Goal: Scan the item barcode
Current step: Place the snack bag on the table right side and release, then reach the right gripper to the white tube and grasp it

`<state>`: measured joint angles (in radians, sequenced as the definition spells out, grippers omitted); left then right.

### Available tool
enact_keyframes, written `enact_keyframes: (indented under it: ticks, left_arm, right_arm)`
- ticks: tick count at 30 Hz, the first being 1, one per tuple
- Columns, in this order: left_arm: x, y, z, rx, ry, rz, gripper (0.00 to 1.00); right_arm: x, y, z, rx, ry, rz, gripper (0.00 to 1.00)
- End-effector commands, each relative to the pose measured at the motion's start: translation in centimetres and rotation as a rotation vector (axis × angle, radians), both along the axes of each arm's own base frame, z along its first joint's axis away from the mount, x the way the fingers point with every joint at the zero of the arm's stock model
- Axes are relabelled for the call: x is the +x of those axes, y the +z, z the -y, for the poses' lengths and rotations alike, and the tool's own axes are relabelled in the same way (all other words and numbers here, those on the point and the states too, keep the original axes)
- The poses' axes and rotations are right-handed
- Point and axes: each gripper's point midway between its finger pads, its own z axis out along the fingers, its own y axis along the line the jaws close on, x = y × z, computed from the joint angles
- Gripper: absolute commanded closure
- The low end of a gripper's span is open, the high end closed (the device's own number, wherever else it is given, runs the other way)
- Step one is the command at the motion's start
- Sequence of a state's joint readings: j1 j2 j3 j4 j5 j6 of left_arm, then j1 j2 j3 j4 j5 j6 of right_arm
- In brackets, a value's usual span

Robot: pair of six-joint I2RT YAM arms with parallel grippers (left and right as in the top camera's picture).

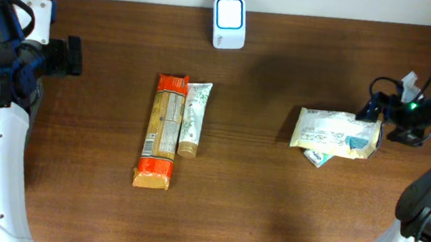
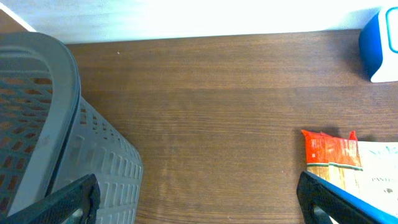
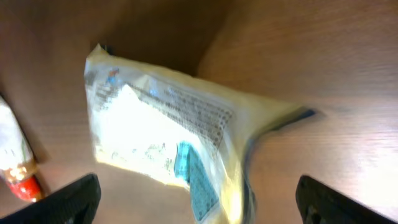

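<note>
A cream snack bag (image 1: 334,133) with blue print lies flat on the right of the wooden table. My right gripper (image 1: 383,128) hovers at its right end, open. In the right wrist view the bag (image 3: 168,124) runs down between the wide-apart fingers of that gripper (image 3: 199,202), and neither finger touches it. The white and blue scanner (image 1: 229,22) stands at the table's back edge, and also shows as scanner (image 2: 380,43). My left gripper (image 1: 75,56) is at the far left, open and holding nothing; in the left wrist view this gripper (image 2: 199,199) hangs over bare wood.
An orange cracker pack (image 1: 162,131) and a white tube (image 1: 194,119) lie side by side left of centre. A small packet (image 1: 319,157) pokes out under the bag. A grey mesh basket (image 2: 37,124) stands beside the left gripper. The white tube with a gold cap (image 3: 18,168) lies at the left.
</note>
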<state>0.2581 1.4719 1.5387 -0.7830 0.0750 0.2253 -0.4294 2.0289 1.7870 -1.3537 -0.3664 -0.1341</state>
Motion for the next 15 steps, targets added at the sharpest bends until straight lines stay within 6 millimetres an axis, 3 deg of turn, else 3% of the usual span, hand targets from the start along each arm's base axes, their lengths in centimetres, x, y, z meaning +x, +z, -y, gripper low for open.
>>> enact_keyframes:
  ticks: [1,2,4,6,7,8,10,13,15]
  left_arm:
    - [0.1,0.3,0.1,0.009,-0.015,0.007,0.01]
    - [0.1,0.3,0.1,0.009,-0.015,0.007,0.01]
    - [0.1,0.3,0.1,0.009,-0.015,0.007,0.01]
    - [0.1,0.3,0.1,0.009,-0.015,0.007,0.01]
    - [0.1,0.3,0.1,0.009,-0.015,0.007,0.01]
    - [0.1,0.3,0.1,0.009,-0.015,0.007,0.01]
    - [0.1,0.3,0.1,0.009,-0.015,0.007,0.01]
    - [0.1,0.3,0.1,0.009,-0.015,0.007,0.01]
    - [0.1,0.3,0.1,0.009,-0.015,0.007,0.01]
  right_arm:
    - [1.9,6.5,1.6,-0.128,-0.041,0.093,0.01]
    - [2.9,8.4,0.0,-0.089,-0.046,0.14,0.02]
    - [4.8,10.6,-6.1,0.128,0.046,0.245,0.02]
    - [6.1,11.0,-12.1,0.238,0.197,0.312,0.01]
    - [6.5,10.4,-15.6,0.243,0.282,0.326,0.0]
    - [6.6,9.8,-18.2,0.25,0.345,0.334,0.07]
    - [5.7,6.8,-26.9,0.268,0.516,0.33,0.2]
    - [4.6,1.8,-33.2,0.234,0.477,0.277,0.2]
    - [3.9,-0.3,-36.2,0.263,0.471,0.286,0.2]
